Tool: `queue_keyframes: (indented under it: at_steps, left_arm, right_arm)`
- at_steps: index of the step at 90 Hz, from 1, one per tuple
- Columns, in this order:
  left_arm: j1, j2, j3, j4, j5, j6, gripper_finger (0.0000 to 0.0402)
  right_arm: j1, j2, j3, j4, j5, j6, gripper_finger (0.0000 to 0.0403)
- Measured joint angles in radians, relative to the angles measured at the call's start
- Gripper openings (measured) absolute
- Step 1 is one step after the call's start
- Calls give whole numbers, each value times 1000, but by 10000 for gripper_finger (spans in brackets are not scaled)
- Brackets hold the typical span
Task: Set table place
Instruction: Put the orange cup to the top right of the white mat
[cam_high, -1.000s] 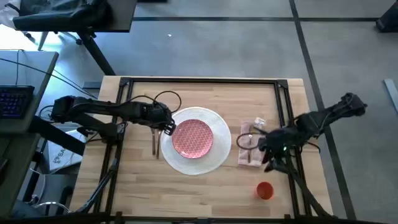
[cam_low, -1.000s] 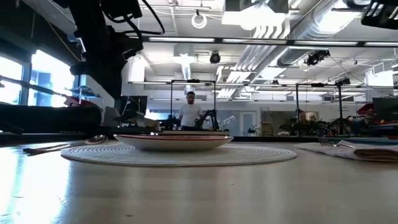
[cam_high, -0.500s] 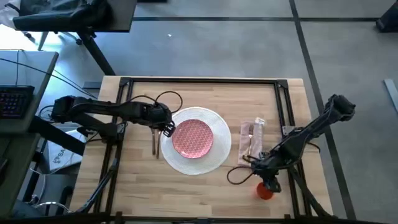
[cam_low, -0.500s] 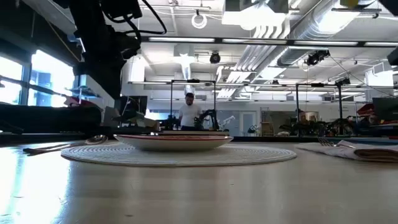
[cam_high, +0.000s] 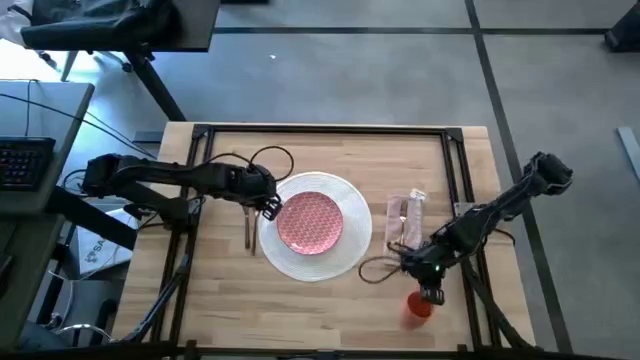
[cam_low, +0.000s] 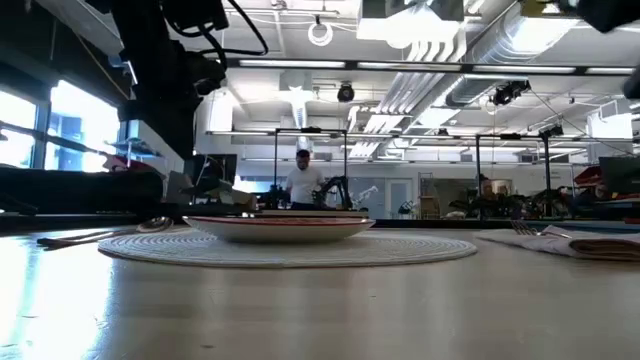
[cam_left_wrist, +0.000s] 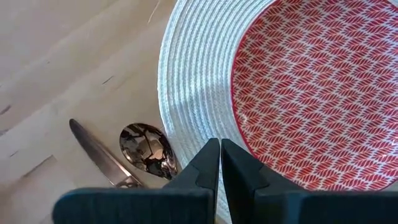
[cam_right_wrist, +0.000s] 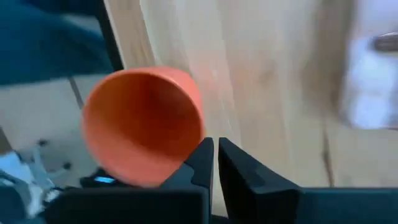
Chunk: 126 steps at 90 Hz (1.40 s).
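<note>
orange cup (cam_right_wrist: 144, 124) tilted, right gripper (cam_right_wrist: 214, 155) closed beside it; left gripper (cam_left_wrist: 220, 155) closed, empty.

You see an orange cup (cam_right_wrist: 143, 124), a red-and-white leaf-patterned plate (cam_left_wrist: 323, 87) on a white woven round (cam_left_wrist: 186, 93), gold cutlery (cam_left_wrist: 146, 149), a pale pink napkin (cam_high: 403, 230), and the light wood desk (cam_high: 330, 300).

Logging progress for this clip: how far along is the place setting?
Plates, napkin with cutlery and left-side cutlery are laid. The right gripper, fingers shut, is at the orange cup, which looks tipped. Cup placement remains. The left gripper waits by the plate.
</note>
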Motion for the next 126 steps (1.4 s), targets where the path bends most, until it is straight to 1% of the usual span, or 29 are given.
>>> queue_keyframes:
  at_steps: [11,16,29,39,49,57,65,73,79,84,99,106,111,118,126]
  left_arm:
    - [0,0,0,0,0,-15,1]
    - [0,0,0,0,-2,-15,1]
    - [0,0,0,0,-3,-15,1]
    - [0,0,0,0,-4,-15,1]
    - [0,0,0,0,-3,-15,1]
    - [0,0,0,0,-2,-15,1]
    - [0,0,0,0,-1,-15,1]
    - [0,0,0,0,0,-15,1]
    - [0,0,0,0,0,-15,1]
    - [0,0,0,0,0,-15,1]
    - [0,0,0,1,0,-14,1]
    - [0,0,0,0,0,-13,1]
    - [0,0,0,0,0,-4,1]
    - [0,0,0,0,4,25,1]
    - [0,0,0,0,12,58,1]
  right_arm:
    - [-128,-89,86,-158,44,-46,0]
    - [-207,-120,122,-219,57,-81,0]
    - [-377,-143,176,-324,65,-229,0]
    - [-437,-134,178,-333,18,-327,0]
    - [-440,-133,178,-322,-5,-379,0]
    - [-411,-139,178,-304,-29,-388,0]
    - [-361,-142,178,-268,-100,-412,0]
    - [-283,-134,178,-180,-168,-379,4]
    - [-210,-127,178,-94,-186,-358,15]
    - [-139,-111,178,-32,-164,-350,33]
    - [43,-26,178,90,2,-340,115]
    - [109,31,178,110,48,-332,154]
    - [149,71,178,121,57,-321,177]
    - [195,126,178,138,73,-281,197]
    - [230,181,178,148,99,-213,203]
